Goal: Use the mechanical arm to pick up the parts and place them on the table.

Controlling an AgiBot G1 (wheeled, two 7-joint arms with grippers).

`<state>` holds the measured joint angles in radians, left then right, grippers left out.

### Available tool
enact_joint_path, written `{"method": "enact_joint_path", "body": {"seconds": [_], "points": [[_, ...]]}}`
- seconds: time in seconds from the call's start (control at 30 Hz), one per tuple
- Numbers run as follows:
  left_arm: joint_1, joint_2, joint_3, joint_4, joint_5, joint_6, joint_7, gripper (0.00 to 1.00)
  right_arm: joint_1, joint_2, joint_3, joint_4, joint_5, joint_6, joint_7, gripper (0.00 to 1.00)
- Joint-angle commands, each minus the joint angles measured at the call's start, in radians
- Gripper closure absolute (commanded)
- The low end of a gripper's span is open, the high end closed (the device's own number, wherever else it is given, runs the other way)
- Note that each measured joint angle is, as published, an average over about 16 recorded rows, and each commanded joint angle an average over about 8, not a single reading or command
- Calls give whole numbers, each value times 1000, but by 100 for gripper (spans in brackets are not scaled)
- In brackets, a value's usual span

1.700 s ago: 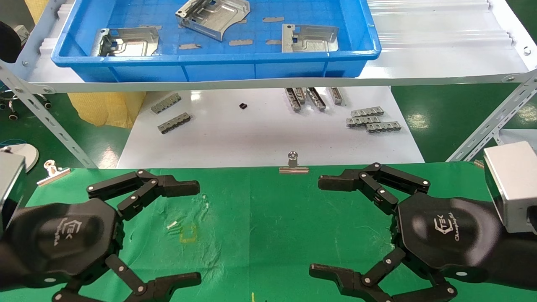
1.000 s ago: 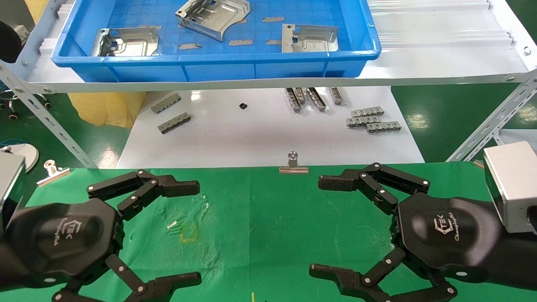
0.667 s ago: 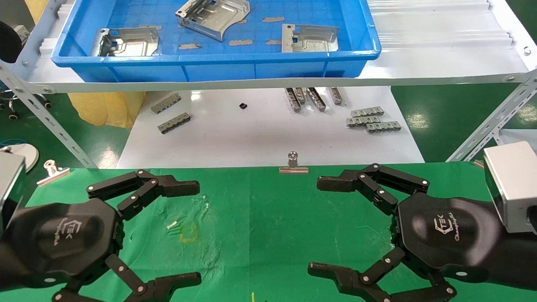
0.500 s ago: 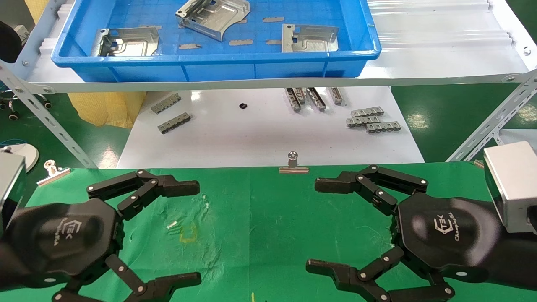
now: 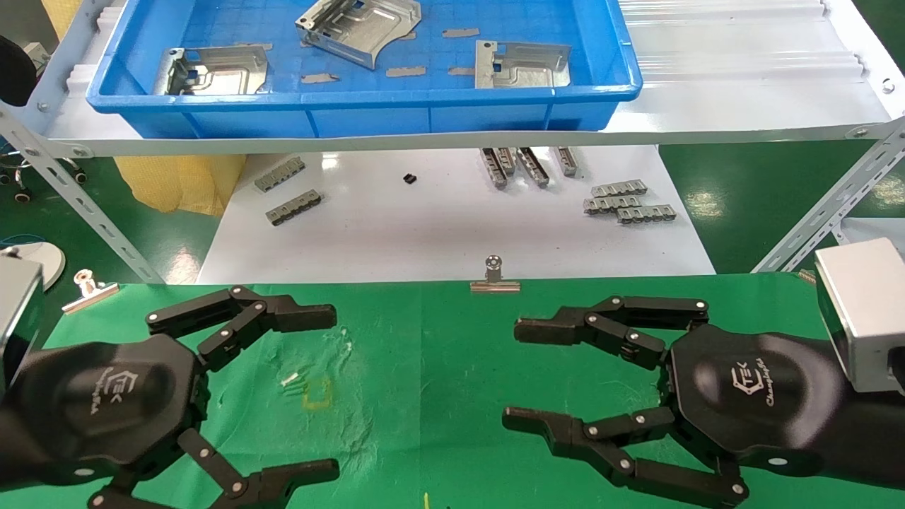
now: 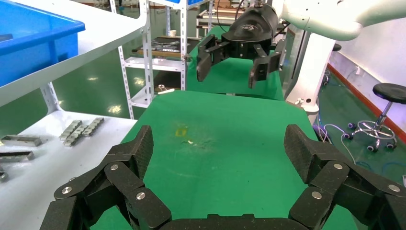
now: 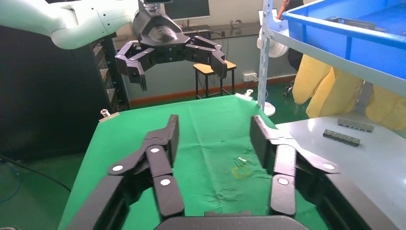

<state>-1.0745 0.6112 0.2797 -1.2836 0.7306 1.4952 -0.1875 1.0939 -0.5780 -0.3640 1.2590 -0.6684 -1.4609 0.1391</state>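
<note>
Resting in blue bin [image 5: 608, 78]: three parts [image 5: 360, 27].

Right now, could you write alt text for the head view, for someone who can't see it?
Two open black tools, the left tool and the right tool, hover empty over a green table. Behind them, on a raised shelf, a blue bin holds three silver parts. Small grey strips lie on a white board below.
</note>
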Motion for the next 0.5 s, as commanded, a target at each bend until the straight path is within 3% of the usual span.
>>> {"method": "enact_joint_path", "body": {"seconds": [0.03,0.5], "points": [[0,0,0,0,0,0,0,0,0,0,0,0,0,0,0,100],[0,0,0,0,0,0,0,0,0,0,0,0,0,0,0,100]]}}
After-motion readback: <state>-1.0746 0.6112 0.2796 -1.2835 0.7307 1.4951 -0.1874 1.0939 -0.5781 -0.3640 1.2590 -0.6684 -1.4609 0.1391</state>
